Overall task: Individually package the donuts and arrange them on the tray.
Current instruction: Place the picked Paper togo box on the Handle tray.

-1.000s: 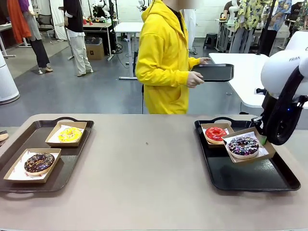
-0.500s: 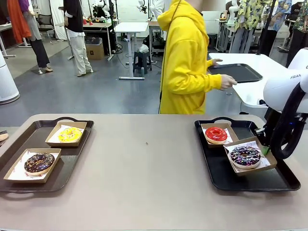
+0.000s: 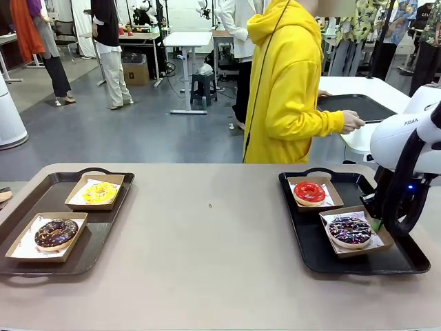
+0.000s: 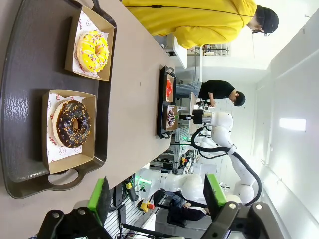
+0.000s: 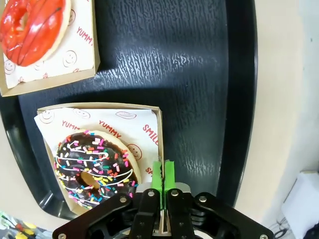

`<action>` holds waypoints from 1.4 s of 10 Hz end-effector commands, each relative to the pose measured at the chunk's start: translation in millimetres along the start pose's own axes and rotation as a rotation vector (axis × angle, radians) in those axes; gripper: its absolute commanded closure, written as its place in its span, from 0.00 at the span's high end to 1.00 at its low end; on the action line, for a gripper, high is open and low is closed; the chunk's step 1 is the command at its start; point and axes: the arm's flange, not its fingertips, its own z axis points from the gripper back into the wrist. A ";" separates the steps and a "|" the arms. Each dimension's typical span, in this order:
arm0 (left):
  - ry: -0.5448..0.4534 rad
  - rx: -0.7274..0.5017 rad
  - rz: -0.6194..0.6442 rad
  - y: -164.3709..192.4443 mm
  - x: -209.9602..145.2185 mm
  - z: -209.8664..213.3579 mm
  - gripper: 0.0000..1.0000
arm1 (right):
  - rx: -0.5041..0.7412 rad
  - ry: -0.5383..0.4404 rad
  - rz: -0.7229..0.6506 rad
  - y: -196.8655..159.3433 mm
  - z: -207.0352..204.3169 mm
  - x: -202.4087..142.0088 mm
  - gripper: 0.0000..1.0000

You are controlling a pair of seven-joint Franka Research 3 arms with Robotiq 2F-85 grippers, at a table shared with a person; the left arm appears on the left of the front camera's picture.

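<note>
On the black tray (image 3: 400, 258) at the right, the red-iced donut (image 3: 309, 191) sits in its paper-lined box. In front of it lies the dark donut with purple-white sprinkles (image 3: 350, 229) in a second box (image 5: 149, 114), resting on the tray. My right gripper (image 3: 377, 222) is shut on that box's right wall; its green pads (image 5: 163, 180) pinch the cardboard edge. The brown tray (image 3: 110, 221) at the left holds the yellow donut (image 3: 100, 192) and the chocolate sprinkled donut (image 3: 56, 232), each boxed. My left gripper (image 4: 157, 196) hovers open, well back from that tray.
A person in a yellow hoodie (image 3: 289, 89) stands beyond the far edge, turned away, setting another black tray (image 3: 355, 105) on a white table behind. The tan tabletop (image 3: 207, 234) between the two trays is bare. The black tray's raised rim (image 5: 239, 99) runs close beside my right gripper.
My right gripper has brought the tilted sprinkled-donut box down flat onto the black tray. The person has turned and stepped right, carrying the spare tray to the white table.
</note>
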 end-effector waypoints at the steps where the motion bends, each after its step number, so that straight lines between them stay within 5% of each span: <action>1: -0.002 -0.003 -0.003 -1.1 -2.2 1.8 0.98 | 0.041 -0.015 0.038 -0.2 -2.4 2.2 0.25; 2: -0.002 -0.003 -0.003 -1.1 -2.2 1.8 0.98 | 0.043 -0.019 0.039 0.2 -0.4 1.4 0.40; 3: -0.002 -0.003 -0.003 -1.1 -2.2 1.8 0.98 | 0.046 -0.018 0.039 0.3 0.5 0.8 0.43; 4: -0.002 -0.003 -0.003 -1.1 -2.2 1.8 0.98 | 0.047 -0.014 0.039 0.3 0.4 0.5 0.87; 6: -0.002 -0.003 -0.003 -1.1 -2.2 1.8 0.98 | 0.050 -0.006 0.038 -0.3 1.0 0.0 1.00; 8: -0.002 -0.003 -0.003 -1.1 -2.2 1.8 0.98 | 0.052 -0.007 0.045 -0.2 3.0 -1.4 1.00; 9: -0.002 -0.003 -0.003 -1.1 -2.2 1.8 0.98 | 0.058 -0.003 0.048 -1.2 4.3 -1.9 0.77; 11: -0.002 -0.003 -0.003 -1.1 -2.2 1.8 0.98 | 0.082 0.013 0.067 -3.9 6.6 -3.7 0.96; 14: -0.002 -0.003 -0.003 -1.1 -2.2 1.8 0.98 | 0.102 0.014 0.079 -11.0 30.0 -21.8 1.00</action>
